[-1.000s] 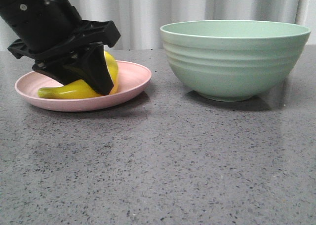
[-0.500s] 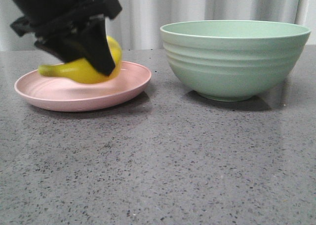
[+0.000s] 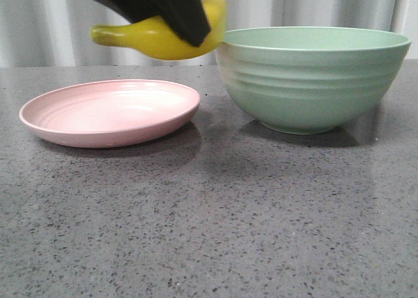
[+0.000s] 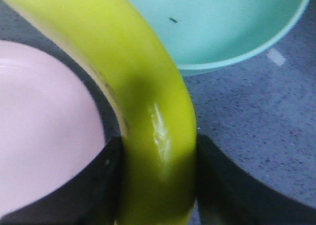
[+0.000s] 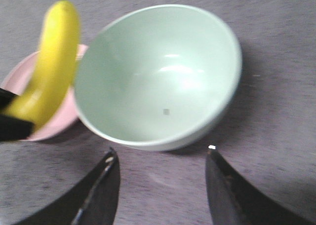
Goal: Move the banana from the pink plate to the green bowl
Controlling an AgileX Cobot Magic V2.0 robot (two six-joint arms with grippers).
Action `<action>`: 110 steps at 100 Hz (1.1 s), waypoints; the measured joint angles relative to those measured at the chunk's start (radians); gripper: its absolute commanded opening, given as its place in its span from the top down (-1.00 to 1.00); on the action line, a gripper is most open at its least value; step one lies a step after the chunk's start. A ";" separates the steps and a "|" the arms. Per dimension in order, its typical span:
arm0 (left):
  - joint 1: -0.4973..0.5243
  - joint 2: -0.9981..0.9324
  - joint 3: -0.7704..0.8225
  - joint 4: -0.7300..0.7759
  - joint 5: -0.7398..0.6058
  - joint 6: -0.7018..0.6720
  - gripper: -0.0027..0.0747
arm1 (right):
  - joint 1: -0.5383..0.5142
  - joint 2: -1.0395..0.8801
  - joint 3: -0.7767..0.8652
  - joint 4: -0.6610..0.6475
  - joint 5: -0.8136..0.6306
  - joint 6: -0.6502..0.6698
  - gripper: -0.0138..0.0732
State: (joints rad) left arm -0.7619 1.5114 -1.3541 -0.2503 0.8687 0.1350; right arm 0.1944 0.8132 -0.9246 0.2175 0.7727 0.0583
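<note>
My left gripper (image 3: 176,17) is shut on the yellow banana (image 3: 147,38), which hangs in the air above the gap between plate and bowl, its right end close to the bowl's rim. In the left wrist view the black fingers (image 4: 96,185) press both sides of the banana (image 4: 148,111). The pink plate (image 3: 111,112) lies bare on the left. The green bowl (image 3: 310,76) stands on the right and is bare inside (image 5: 163,77). My right gripper (image 5: 162,153) is open, held above the table beside the bowl, with nothing between its fingers.
The grey speckled tabletop (image 3: 215,219) stretches in front of plate and bowl. White curtains (image 3: 294,7) hang behind.
The left gripper has lifted the banana off the pink plate and carried it up and to the right, toward the green bowl's rim. The plate is now bare.
</note>
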 measured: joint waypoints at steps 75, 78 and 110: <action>-0.182 -0.057 0.000 0.008 0.035 0.002 0.98 | 0.146 0.529 -0.285 0.188 -0.103 0.000 -0.11; -0.182 -0.057 0.000 0.008 0.035 0.002 0.98 | 0.146 0.536 -0.285 0.194 -0.107 0.000 -0.11; -0.182 -0.057 0.000 0.008 0.027 0.000 0.58 | 0.149 0.555 -0.291 0.223 -0.112 0.007 0.76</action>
State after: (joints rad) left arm -0.9443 1.4542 -1.3541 -0.2419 0.8959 0.1345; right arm 0.3429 1.3686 -1.2152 0.4405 0.6610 0.0650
